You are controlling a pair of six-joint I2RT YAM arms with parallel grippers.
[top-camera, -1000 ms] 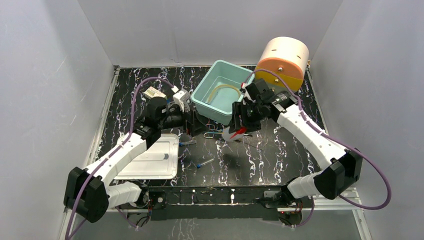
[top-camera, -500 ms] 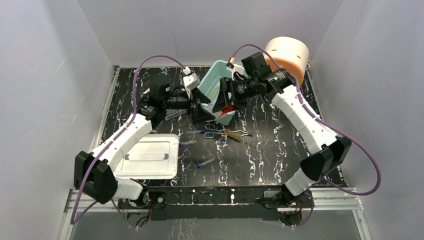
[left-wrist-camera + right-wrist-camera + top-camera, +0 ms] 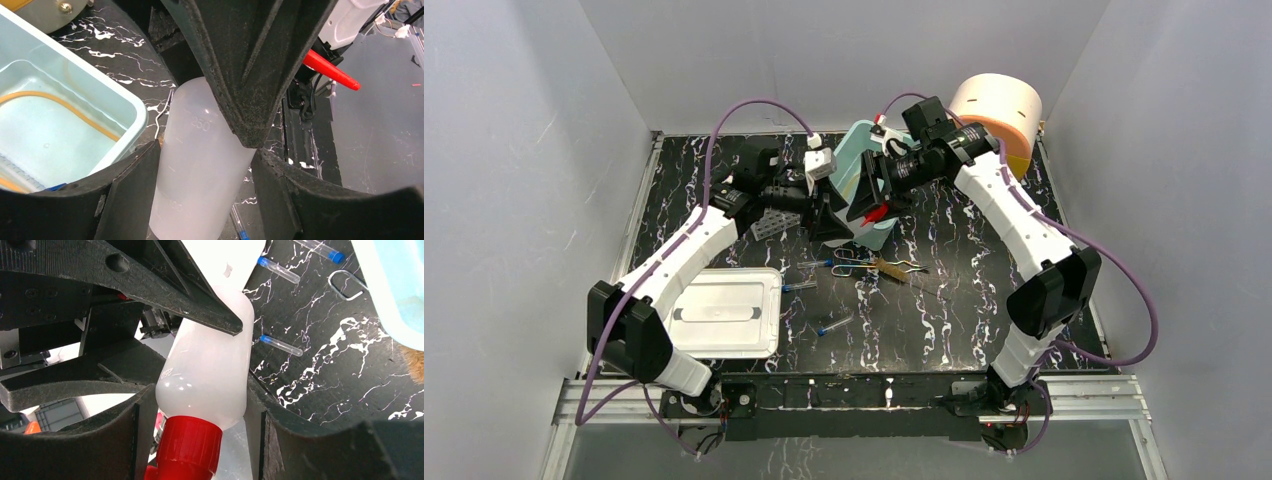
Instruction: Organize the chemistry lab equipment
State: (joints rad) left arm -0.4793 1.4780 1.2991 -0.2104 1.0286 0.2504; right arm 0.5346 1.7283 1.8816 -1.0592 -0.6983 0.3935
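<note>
The clear wash bottle (image 3: 874, 214) with its red nozzle hangs in the air in front of the teal bin (image 3: 856, 140). My right gripper (image 3: 869, 195) is shut on its shoulder just above the red cap (image 3: 192, 445). My left gripper (image 3: 829, 218) is closing around the lower body (image 3: 200, 170). Tan tubing (image 3: 60, 107) lies in the bin. Blue-capped tubes (image 3: 834, 324) (image 3: 799, 286), metal tongs (image 3: 854, 262) and the grey tube rack (image 3: 767, 222) are on the table. I cannot pick out the small blue cap.
A white lid (image 3: 724, 312) lies at the front left. A cream and orange drum (image 3: 996, 105) stands at the back right, behind the bin. A tan piece (image 3: 889, 268) lies next to the tongs. White walls close in both sides and the back.
My right gripper lifted the wash bottle higher and carried it a little back and left. My left gripper rose and began to close around the bottle's body.
</note>
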